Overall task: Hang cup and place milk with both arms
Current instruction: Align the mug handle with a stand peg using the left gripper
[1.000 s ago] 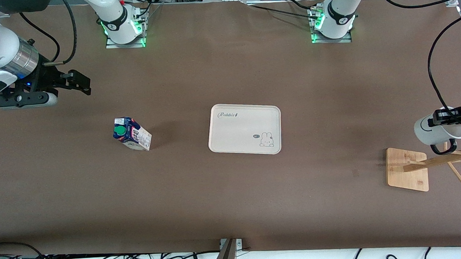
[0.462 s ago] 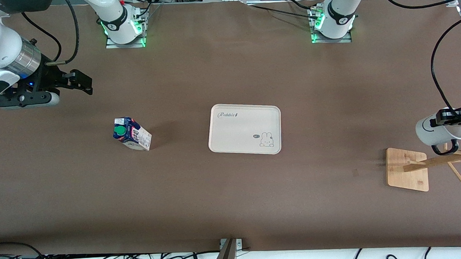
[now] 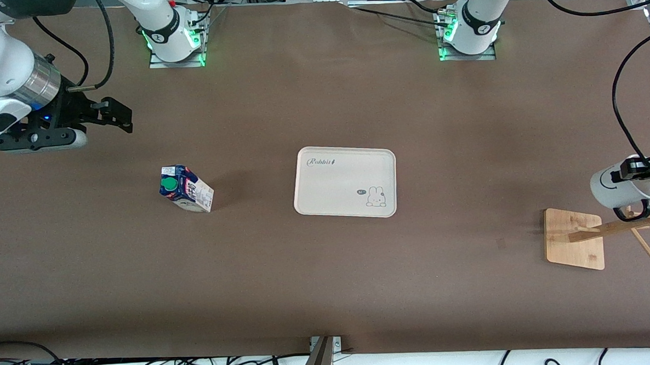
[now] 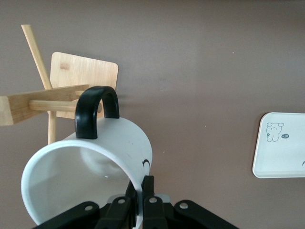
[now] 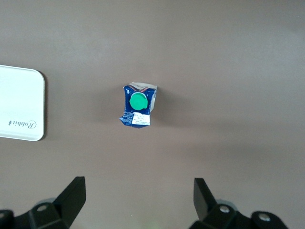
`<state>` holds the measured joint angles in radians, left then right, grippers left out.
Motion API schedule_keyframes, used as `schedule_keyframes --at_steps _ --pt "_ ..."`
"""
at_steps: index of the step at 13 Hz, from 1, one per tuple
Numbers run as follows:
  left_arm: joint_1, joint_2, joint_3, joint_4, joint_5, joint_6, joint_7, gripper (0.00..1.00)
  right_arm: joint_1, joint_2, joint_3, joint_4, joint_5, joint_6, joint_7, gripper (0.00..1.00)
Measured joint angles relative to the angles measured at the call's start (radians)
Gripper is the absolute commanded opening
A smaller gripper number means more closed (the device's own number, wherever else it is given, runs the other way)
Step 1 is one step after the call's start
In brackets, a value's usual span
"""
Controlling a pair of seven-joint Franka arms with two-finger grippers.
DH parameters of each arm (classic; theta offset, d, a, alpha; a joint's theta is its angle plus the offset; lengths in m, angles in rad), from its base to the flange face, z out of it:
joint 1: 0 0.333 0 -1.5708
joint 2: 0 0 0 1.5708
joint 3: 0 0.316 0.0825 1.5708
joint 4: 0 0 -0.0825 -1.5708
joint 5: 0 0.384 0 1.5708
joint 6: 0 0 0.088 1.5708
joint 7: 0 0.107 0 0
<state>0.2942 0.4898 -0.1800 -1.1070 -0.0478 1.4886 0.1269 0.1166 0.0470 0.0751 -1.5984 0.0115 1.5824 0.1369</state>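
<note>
The left hand (image 3: 643, 168) hangs in the air at the left arm's end of the worktop (image 3: 329, 270), over the wooden rack (image 3: 574, 239). Its fingers (image 4: 148, 193) are pinched narrow on the rim of the white cup (image 3: 621, 186), one inside the wall and one outside. The cup is tipped on its side, mouth toward the wrist camera, with its black loop handle (image 3: 632, 212) hanging at the cup's 6 o'clock in the front view. In the left wrist view the handle (image 4: 95, 109) lies right in front of the rack's slanted wooden post (image 4: 43, 102) and one of its pegs; whether the loop touches the wood cannot be told. The rack's flat square base (image 4: 83, 71) rests on the worktop beneath.

The right hand (image 3: 62, 125) is up in the air over bare worktop at the right arm's end. Its fingers (image 5: 71, 195) are spread wide and hold nothing. The milk carton (image 3: 185, 191) stands on the worktop, at about 4 o'clock from this hand in the front view, its green cap (image 3: 168, 184) showing on the sloped top. In the right wrist view the carton (image 5: 138, 107) sits between the lines of the two open fingers, well apart from them.

A cream tray (image 3: 315, 205) with a small rabbit picture lies flat at mid-worktop, at 3 o'clock from the carton, well apart from it.
</note>
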Motion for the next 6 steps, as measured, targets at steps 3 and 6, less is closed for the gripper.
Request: schedule_keyframes --at_steps 3,6 --pt "0.019 0.015 0.000 0.000 -0.010 0.018 0.000 0.00 0.003 0.000 0.000 0.000 0.000 0.003 0.000 1.00" --pt "0.030 0.031 0.001 0.000 -0.012 0.019 0.000 0.06 0.003 0.000 0.000 0.000 0.000 0.026 0.000 1.00"
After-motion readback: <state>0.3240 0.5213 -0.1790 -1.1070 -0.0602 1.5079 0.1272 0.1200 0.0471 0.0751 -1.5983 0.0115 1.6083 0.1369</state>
